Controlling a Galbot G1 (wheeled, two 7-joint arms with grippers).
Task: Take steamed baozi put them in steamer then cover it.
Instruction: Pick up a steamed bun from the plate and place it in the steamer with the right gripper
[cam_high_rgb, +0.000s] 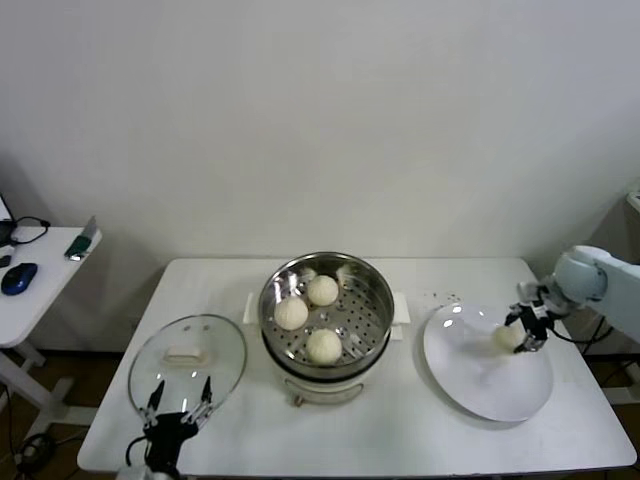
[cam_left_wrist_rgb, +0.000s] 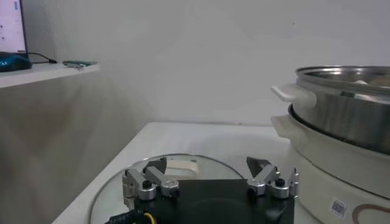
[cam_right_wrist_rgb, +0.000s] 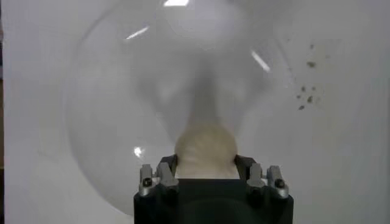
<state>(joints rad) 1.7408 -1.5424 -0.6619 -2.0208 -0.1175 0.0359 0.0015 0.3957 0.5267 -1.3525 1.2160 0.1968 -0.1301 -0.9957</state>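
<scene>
Right claw (cam_high_rgb: 522, 332) clamped on a baozi (cam_high_rgb: 508, 337) over the plate (cam_high_rgb: 480, 385) at right, three baozi in the steamer (cam_high_rgb: 375, 300), left claw (cam_high_rgb: 178, 400) spread wide, empty, near the cover (cam_high_rgb: 185, 352)

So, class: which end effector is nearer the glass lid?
Left. The left end effector hovers at the lid's near edge; the right end effector grips a bun over the plate.

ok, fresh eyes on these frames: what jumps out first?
The shiny steamer at the table's centre, with three baozi already inside. To its right, the right tool is shut on the last baozi over the white plate. At the front left, the glass cover lies flat on the table, the left tool open at its near edge.
</scene>
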